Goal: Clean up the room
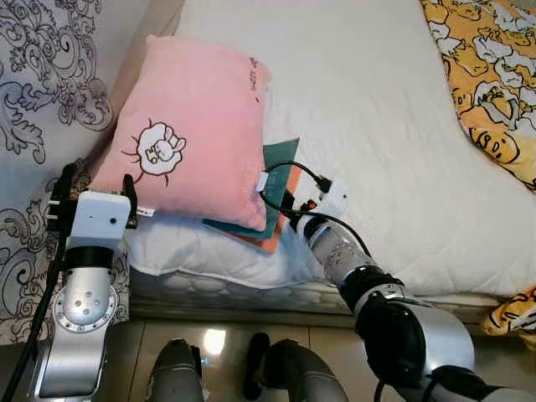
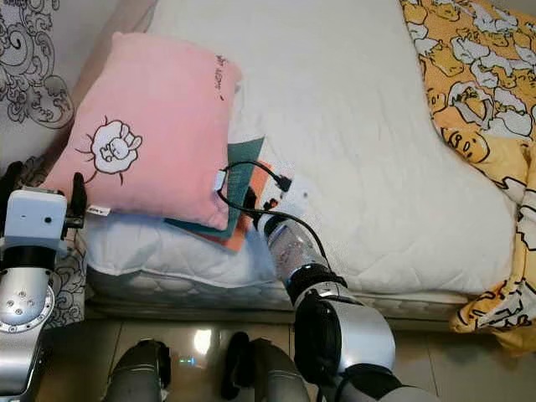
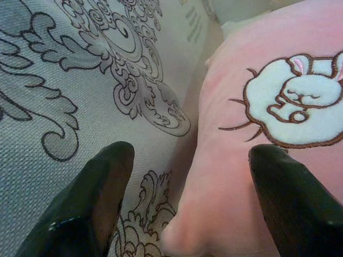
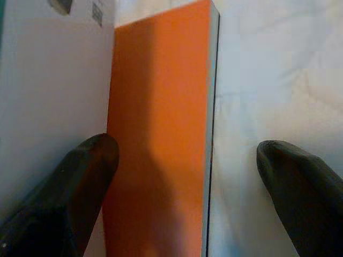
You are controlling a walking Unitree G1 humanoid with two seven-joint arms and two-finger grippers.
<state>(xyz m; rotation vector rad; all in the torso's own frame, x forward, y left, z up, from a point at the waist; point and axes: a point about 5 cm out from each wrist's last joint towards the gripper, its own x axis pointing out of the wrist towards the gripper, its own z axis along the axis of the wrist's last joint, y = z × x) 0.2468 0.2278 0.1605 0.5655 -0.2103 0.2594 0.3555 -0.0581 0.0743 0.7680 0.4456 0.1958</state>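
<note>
Now one pink pillow (image 1: 197,138) lay near the bed's (image 1: 394,142) front corner, overlapping one orange book (image 4: 161,134) and a teal one (image 1: 280,159). My right gripper (image 4: 187,160) spread wide about the orange book's edge, holding nothing; my left gripper (image 3: 187,176) gaped at the pillow's corner beside patterned fabric (image 3: 80,80). Open white mattress stretched rightward to one yellow blanket (image 1: 490,75).

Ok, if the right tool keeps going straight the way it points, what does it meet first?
Probably the orange book: the right tool is open, with the book's edge lying between its fingers on the white bedding. Beyond it lies the pink pillow, though depth is hard to judge.
</note>
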